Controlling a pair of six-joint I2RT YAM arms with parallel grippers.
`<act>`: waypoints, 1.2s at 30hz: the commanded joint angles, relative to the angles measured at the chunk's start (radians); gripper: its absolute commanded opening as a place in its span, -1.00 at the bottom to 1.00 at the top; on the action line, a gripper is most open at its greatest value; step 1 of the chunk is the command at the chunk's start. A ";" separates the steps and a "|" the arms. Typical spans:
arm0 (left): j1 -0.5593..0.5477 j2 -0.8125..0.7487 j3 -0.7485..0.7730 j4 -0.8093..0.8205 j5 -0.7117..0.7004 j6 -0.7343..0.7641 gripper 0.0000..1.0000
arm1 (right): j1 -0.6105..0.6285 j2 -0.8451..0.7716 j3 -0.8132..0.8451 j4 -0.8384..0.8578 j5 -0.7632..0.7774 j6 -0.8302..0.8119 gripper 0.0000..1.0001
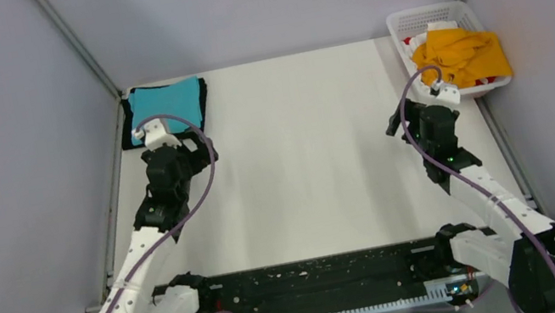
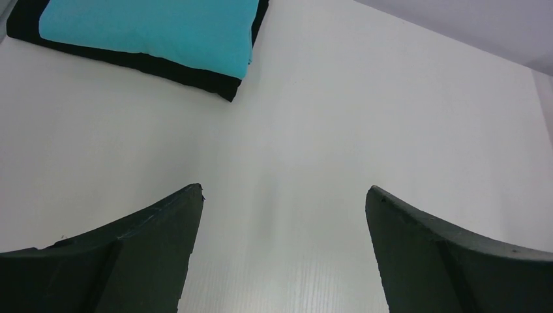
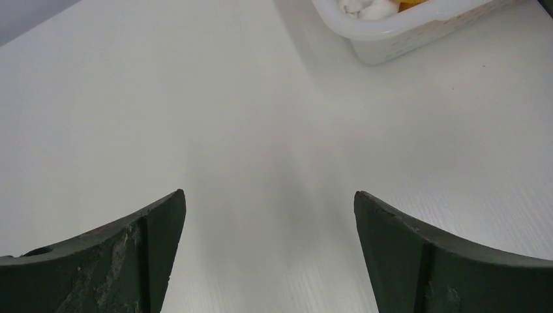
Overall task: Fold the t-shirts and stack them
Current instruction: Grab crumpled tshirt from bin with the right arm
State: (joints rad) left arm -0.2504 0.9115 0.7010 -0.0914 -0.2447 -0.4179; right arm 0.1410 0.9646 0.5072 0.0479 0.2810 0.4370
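Left pincer (image 2: 283,189): jaws wide apart, grips nothing, hovers over bare counter (image 1: 311,168) near stack. Right pincer (image 3: 269,192): equally wide, empty, close to basket (image 1: 431,10).

Teal t-shirt (image 1: 166,105) lies folded atop folded black t-shirt (image 2: 218,83), far-left corner. Orange-yellow t-shirt (image 1: 465,54) lies crumpled in basket, far-right corner, spilling over rim; white cloth (image 3: 368,8) beneath.

Risks:
- Pull on orange-yellow t-shirt likely drags or tips light basket.
- Deep pinch may catch white cloth too.
- Left arm swing may scuff stack.
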 commanded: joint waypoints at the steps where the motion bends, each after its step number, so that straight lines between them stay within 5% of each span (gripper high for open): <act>1: 0.001 -0.021 -0.009 0.041 -0.022 -0.004 0.97 | -0.005 0.020 0.099 0.048 0.069 0.016 0.97; 5: 0.001 0.008 0.005 0.063 -0.034 -0.001 0.97 | -0.004 0.076 0.189 0.094 0.206 -0.031 0.97; 9: 0.001 0.049 0.038 0.063 -0.037 0.001 0.97 | -0.032 0.248 0.463 -0.050 0.300 -0.108 0.97; 17: 0.002 0.124 0.071 0.118 -0.027 0.010 0.98 | -0.320 0.749 1.062 -0.504 0.045 -0.112 0.96; 24: 0.003 0.211 0.123 0.122 0.001 0.021 0.98 | -0.391 1.064 1.443 -0.777 -0.002 -0.184 0.91; 36: 0.003 0.344 0.167 0.156 0.033 0.040 0.98 | -0.417 1.173 1.466 -0.835 -0.221 -0.199 0.58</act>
State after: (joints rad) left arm -0.2504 1.2289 0.8135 0.0002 -0.2367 -0.3931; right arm -0.2714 2.1258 1.9385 -0.7658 0.1490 0.2584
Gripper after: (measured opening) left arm 0.987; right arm 0.820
